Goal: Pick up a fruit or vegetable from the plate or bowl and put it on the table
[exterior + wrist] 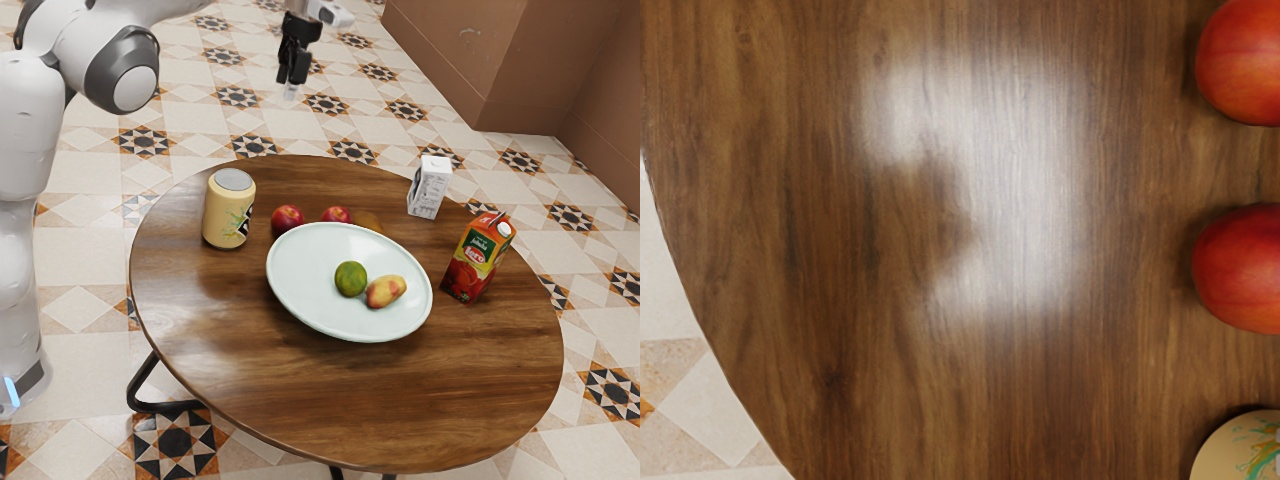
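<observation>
Desk point(300, 400): was round and brown, with streaked wood grain and a glossy sheen; offered a firm, flat landing for either fruit.
Plate point(310, 300): was oval, pale and smooth, with a raised rim; looked like glazed ceramic, hard and chippable, so best left unbumped.
Fingers point(291, 74): hung above the desk, well apart from the plate; could not be told whether spread or closed, nor whether holding anything.
Juice carton point(478, 258): was upright and boxy, printed red and green; looked like stiff coated card.
Can point(229, 210): stood upright, a pale yellow cylinder with a dull metal top.
White carton point(429, 187): was narrow, squared and upright, with grey print.
Red fruits point(287, 220) point(336, 215): rested on the desk just beyond the plate, rounded, with a satin skin.
Mango point(386, 291): lay on the plate, yellow blushed red, longer than wide; seemed fairly light, firm with slight give, bruisable; called for a gentle hold across the narrow waist.
Lime point(350, 279): lay on the plate just beside the mango, green and nearly round; seemed light, firm, slightly slippery, apt to roll; called for a grip at the widest part, clear of the mango.
</observation>
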Available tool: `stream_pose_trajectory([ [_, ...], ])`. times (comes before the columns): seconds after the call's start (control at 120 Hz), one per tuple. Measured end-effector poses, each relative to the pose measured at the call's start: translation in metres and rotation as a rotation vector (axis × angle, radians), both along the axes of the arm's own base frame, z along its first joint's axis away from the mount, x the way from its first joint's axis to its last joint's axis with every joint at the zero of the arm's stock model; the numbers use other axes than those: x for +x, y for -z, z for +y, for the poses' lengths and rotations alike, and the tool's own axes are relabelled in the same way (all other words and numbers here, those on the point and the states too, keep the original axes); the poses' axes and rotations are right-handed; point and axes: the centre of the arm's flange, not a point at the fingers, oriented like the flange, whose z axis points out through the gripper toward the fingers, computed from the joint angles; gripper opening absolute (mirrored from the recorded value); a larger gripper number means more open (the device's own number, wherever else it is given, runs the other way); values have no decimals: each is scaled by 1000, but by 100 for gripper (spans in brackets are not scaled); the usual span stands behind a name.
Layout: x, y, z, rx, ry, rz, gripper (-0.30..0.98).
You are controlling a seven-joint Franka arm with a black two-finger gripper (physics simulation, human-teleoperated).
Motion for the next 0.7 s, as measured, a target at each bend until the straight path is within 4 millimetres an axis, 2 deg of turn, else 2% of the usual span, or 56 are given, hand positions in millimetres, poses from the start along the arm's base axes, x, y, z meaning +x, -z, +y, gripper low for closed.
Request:
stream_pose_trajectory([
  [0.225,9,-5,6,33,155,-84,68],
  [0.3,6,-10,13,32,180,-111,68],
  [0.333,0,-28,13,46,194,-147,68],
  [0.392,-17,-92,-4,110,247,-248,68],
  [0.417,-22,-113,-20,123,287,-282,68],
  [0.45,-19,-128,-51,125,357,-299,69],
  [0.475,-13,-133,-79,119,423,-296,69],
  [0.508,1,-130,-128,101,530,-276,69],
  [0.558,19,-115,-201,68,692,-238,69],
  [0.592,24,-97,-239,39,783,-213,68],
  [0.658,20,-60,-295,-18,929,-170,68],
  [0.7,9,-46,-324,-41,1016,-161,68],
])
